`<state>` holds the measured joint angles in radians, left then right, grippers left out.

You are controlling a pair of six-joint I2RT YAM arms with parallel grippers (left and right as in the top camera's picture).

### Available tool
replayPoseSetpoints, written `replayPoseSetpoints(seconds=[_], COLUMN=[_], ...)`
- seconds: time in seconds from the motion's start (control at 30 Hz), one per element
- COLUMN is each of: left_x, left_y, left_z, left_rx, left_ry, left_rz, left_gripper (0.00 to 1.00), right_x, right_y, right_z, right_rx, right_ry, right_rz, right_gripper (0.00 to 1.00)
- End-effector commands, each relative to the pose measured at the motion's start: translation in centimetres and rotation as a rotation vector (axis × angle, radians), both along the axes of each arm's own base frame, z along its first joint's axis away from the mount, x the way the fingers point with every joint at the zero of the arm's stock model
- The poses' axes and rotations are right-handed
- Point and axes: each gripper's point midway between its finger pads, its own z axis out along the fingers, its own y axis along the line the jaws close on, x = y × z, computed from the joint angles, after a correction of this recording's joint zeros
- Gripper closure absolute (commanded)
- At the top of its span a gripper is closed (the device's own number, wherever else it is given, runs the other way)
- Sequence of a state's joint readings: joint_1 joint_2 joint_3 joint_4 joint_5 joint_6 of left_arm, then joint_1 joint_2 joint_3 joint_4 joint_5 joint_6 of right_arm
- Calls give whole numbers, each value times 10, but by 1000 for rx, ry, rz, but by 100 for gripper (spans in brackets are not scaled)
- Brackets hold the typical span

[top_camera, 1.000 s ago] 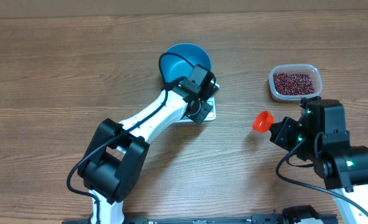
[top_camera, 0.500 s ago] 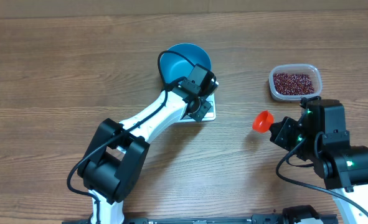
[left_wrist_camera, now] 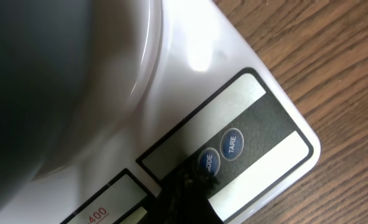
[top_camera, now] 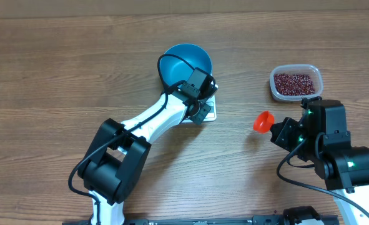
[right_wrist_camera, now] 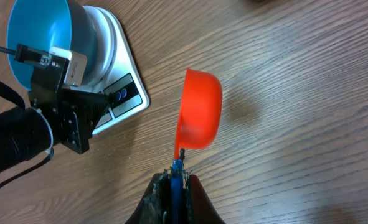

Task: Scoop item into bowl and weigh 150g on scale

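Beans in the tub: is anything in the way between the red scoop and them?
No, nothing visible is in the way. The red scoop, held in the right gripper, hangs over bare table. Only open wood lies between it and the beans in the clear tub.

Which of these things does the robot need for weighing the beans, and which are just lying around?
For the job: tiny dark red-brown beans in a clear rectangular plastic tub; round bright blue plastic bowl on the flat white kitchen scale; red-orange plastic scoop in the right tool.
Just lying about: nothing extra, only the brown wooden table.
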<state>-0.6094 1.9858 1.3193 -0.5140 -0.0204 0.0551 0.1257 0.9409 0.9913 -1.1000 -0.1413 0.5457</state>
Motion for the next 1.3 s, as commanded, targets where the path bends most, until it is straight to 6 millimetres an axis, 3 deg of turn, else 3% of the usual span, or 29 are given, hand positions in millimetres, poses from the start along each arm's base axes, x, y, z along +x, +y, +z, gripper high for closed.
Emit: replayPoseSetpoints(seconds=[0.0, 0.73, 1.27], left_x=[-2, -9, -16], left_y=[-1, 4, 9], left_z=[1, -20, -24], left_rx=[3, 25, 50], left_ry=[-10, 22, 55], left_rz=[-5, -10, -13], left_gripper=[96, 96, 96], right_x=[4, 2, 1], right_y=[-2, -2, -2], right_z=[10, 8, 8], right_rx=[-7, -8, -9], right_ry=[-32, -21, -17], right_rz=[-5, -5, -5], right_gripper=[96, 96, 96])
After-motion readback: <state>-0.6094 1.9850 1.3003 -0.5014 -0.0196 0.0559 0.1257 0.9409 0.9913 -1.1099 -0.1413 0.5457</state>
